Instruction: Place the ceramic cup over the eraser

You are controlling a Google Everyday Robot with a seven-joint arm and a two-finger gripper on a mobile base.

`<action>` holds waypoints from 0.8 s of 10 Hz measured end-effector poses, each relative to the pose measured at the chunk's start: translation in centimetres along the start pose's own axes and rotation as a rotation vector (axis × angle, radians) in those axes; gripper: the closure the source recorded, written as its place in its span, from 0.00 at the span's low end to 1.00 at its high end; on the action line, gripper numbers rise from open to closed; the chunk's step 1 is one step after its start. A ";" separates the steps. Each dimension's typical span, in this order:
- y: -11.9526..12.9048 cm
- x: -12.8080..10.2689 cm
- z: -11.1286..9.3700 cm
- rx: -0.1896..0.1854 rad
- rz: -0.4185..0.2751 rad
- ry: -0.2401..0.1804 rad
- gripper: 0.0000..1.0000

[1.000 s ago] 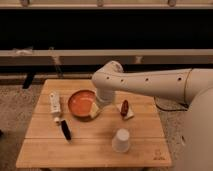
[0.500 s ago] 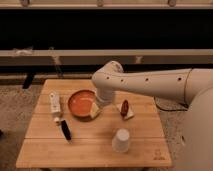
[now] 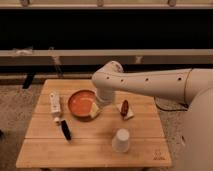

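Observation:
The white ceramic cup [image 3: 121, 140] stands on the wooden table [image 3: 45, 150] near the front, right of centre. The black eraser [image 3: 65, 129] lies flat on the table to the left of the cup, about two hands' widths away. My gripper [image 3: 98, 105] is at the end of the white arm, well above the right rim of the orange bowl [image 3: 80, 102]. It is behind the cup and to the right of the eraser, touching neither. The arm's wrist hides most of the gripper.
A white rectangular block [image 3: 54, 103] lies left of the bowl. A dark red piece on a white wedge [image 3: 125, 108] sits right of the gripper. A pale wedge [image 3: 94, 111] rests at the bowl's right edge. A dark bench runs behind the table.

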 end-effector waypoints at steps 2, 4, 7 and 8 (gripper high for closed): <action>0.0 0.0 0.0 0.000 0.000 0.000 0.20; 0.0 0.0 0.0 0.000 0.000 0.000 0.20; -0.2 0.2 -0.2 -0.003 0.015 0.006 0.20; -0.7 1.0 -0.6 0.000 0.032 0.013 0.20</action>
